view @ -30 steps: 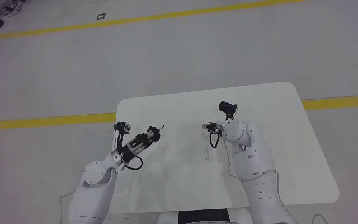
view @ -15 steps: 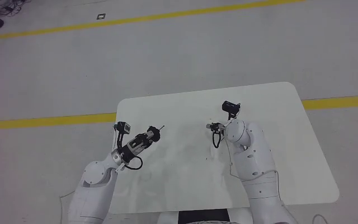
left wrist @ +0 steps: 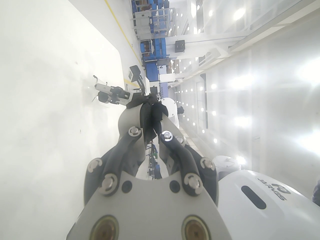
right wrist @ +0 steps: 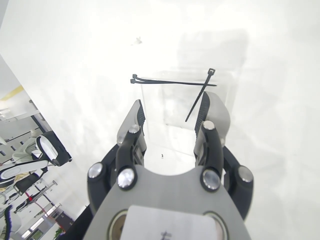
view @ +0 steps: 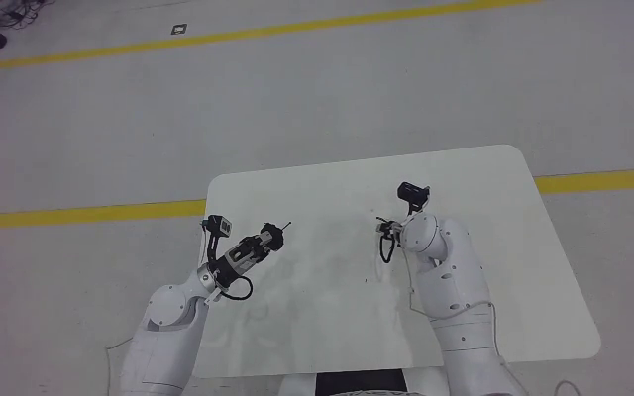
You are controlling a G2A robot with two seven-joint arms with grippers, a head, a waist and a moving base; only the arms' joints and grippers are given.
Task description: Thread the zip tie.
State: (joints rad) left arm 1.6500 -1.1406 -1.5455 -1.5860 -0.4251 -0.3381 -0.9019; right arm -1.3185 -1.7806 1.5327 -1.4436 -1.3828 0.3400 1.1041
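Right end effector (right wrist: 172, 100): closing but still open just above three black zip ties (right wrist: 175, 82), which are lying crossed on the white worktop (right wrist: 75, 26). Left end effector (left wrist: 149, 112): being pinched narrow around a black strip (left wrist: 150, 123), kind unclear.

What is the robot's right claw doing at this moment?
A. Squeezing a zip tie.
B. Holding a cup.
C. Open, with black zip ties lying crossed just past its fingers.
C: in the right wrist view the right gripper is open with nothing gripped, and the zip ties lie crossed beyond its fingertips.
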